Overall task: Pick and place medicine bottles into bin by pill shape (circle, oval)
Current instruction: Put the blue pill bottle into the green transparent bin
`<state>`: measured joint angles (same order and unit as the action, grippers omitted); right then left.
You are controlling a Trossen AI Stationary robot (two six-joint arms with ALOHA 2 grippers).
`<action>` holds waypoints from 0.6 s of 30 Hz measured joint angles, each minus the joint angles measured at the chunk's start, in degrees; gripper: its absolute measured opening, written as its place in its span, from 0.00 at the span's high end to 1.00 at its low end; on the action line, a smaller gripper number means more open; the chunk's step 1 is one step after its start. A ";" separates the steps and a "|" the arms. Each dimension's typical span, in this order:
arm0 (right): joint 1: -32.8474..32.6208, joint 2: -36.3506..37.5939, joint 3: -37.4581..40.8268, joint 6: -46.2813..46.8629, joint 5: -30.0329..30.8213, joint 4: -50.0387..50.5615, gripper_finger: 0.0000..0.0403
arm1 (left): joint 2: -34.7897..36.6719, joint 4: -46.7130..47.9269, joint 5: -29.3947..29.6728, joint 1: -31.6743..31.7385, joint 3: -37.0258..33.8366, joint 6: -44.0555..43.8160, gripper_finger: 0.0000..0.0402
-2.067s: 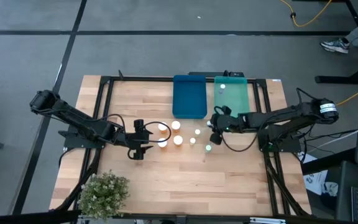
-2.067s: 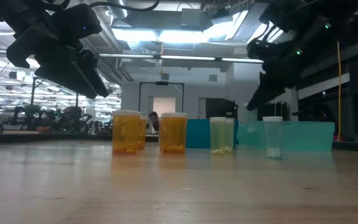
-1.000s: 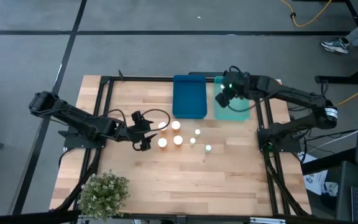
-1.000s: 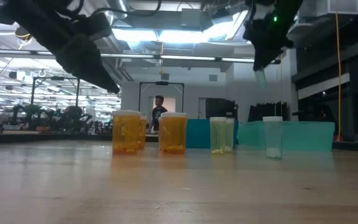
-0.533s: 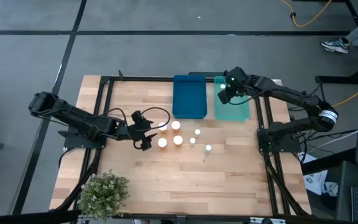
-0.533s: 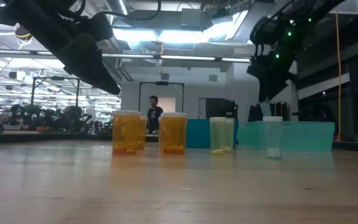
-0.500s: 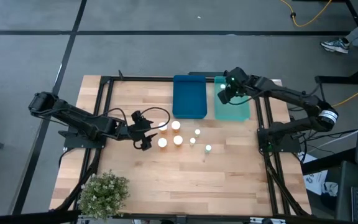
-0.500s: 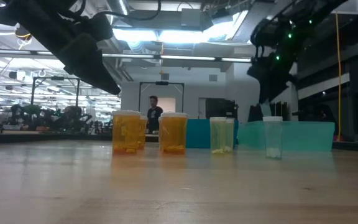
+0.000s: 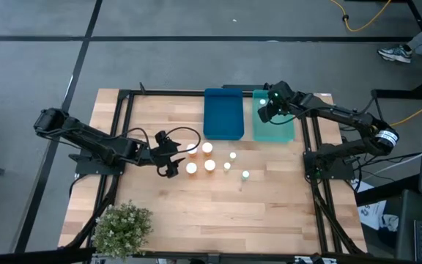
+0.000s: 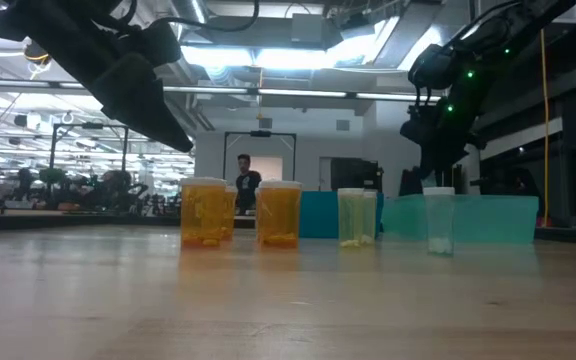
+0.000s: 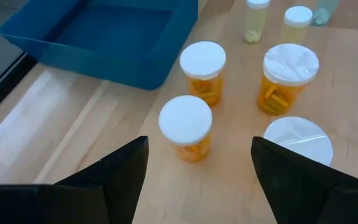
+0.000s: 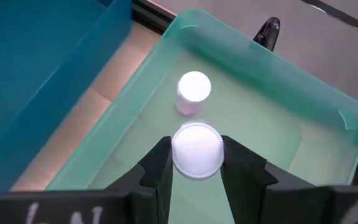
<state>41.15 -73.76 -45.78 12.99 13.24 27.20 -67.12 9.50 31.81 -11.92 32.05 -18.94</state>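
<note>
My right gripper [image 9: 265, 114] is over the teal tray [image 9: 283, 130], shut on a small pale bottle with a white cap [image 12: 197, 149]. Another pale bottle [image 12: 193, 92] stands in that tray. The dark blue tray [image 9: 223, 117] lies beside it. My left gripper [image 9: 174, 155] is open and empty, just left of a cluster of amber bottles [image 9: 192, 168] standing on the table. The nearest amber bottle [image 11: 185, 124] stands ahead of its fingers, apart from them. Three pale bottles [image 9: 233, 155] stand on the table to the right of the amber ones. My right gripper pinches the pale bottle between its two fingers [image 12: 157, 168], one on each side of it just under the white cap [image 12: 197, 163]. The fingers come from above, pointing down. The bottle stays upright; whether its base touches the tray floor cannot be told.
A potted plant [image 9: 121, 227] stands at the table's near left corner. A black frame [image 9: 123, 132] runs round the table's edges. A person [image 10: 244, 183] stands far off in the room behind.
My right gripper has moved across to above the teal tray with the pale bottle, which stays upright in its fingers beside the bottle standing there. My left gripper has moved a little by the amber bottles.
</note>
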 joint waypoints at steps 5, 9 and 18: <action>0.00 0.00 0.01 0.01 -0.01 0.00 0.72 | 0.01 0.02 0.00 0.00 0.00 0.00 0.31; 0.00 0.00 0.02 0.00 0.00 0.02 0.72 | 0.01 0.02 0.02 0.00 0.00 0.00 0.31; 0.00 0.00 1.71 -1.49 -1.36 -1.21 0.72 | 0.01 0.09 0.04 0.00 0.00 0.02 0.31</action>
<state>41.15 -73.76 -44.07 11.50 11.87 25.99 -67.11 9.58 31.86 -11.92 32.05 -18.92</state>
